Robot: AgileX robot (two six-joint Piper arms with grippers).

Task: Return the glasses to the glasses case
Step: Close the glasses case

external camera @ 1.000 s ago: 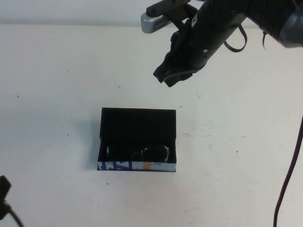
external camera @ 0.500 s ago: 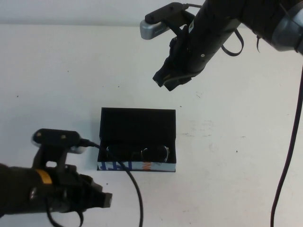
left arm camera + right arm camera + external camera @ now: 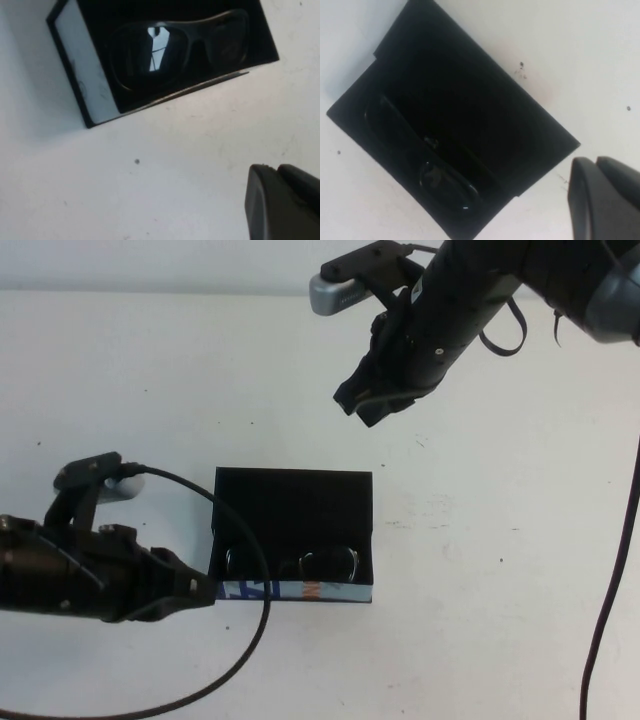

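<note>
The glasses case is a black box standing open in the middle of the table, with a blue, white and orange strip along its front edge. The dark-rimmed glasses lie inside it, near the front. My left gripper is shut and empty, low over the table at the case's front left corner. In the left wrist view the glasses sit in the case, apart from the left gripper. My right gripper hangs shut and empty above the table behind the case. The right wrist view looks down on the case and glasses past the right gripper.
The white table has a few small dark specks. A black cable loops from the left arm over the table in front of the case. Another cable hangs down the right edge.
The left arm came in from the lower left and moved up to the case's front left corner. The right arm shifted slightly right, still raised behind the case.
</note>
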